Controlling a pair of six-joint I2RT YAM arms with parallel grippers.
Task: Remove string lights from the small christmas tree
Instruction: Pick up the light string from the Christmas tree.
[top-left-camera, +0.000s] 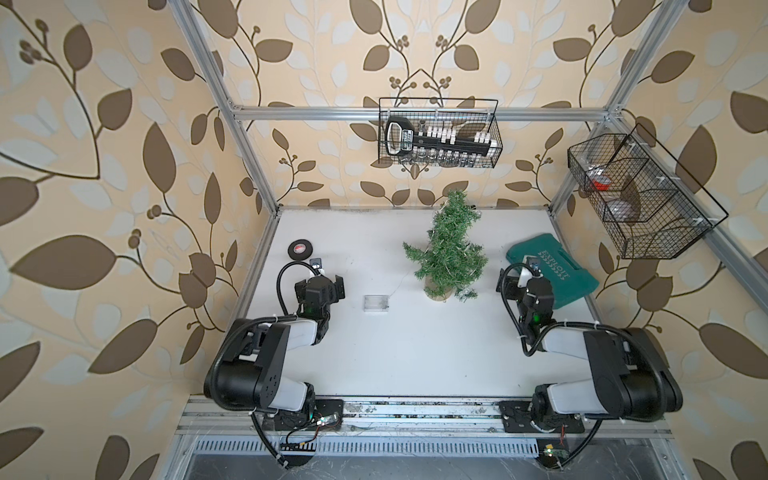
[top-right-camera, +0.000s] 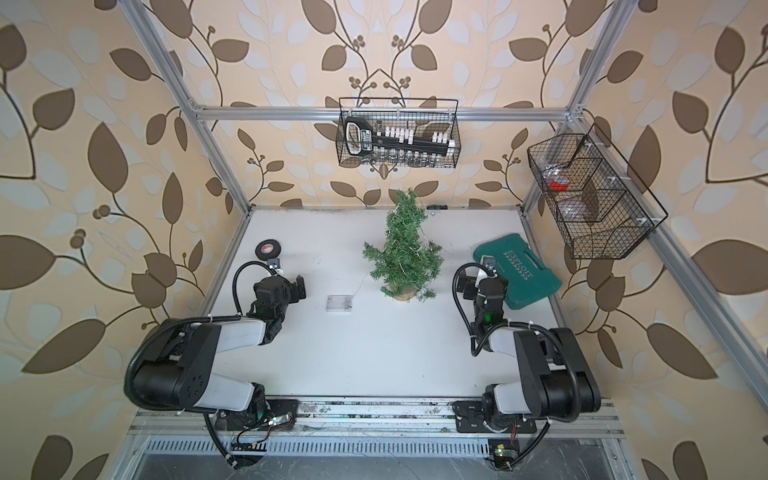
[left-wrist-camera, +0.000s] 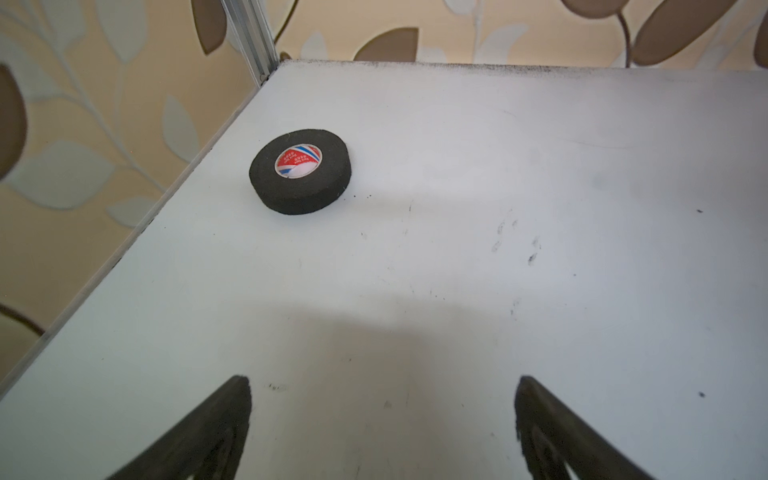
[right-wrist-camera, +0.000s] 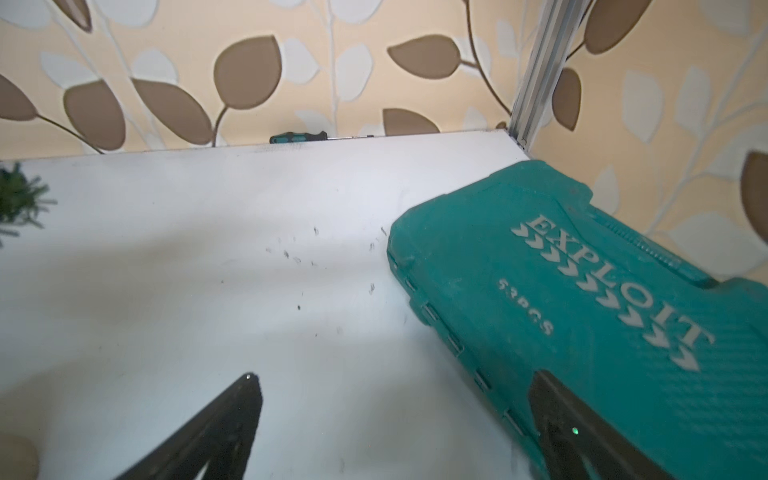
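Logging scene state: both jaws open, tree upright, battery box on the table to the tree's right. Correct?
No: the battery box lies to the left of the tree, toward the left arm, as both top views show. Jaws open, tree upright: correct.

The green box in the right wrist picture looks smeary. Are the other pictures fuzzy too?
Right wrist view: the green box is a bit blurred, its small lettering smeared; left wrist view: the black tape roll is sharp; in both top views the small christmas tree is clear and evenly lit.
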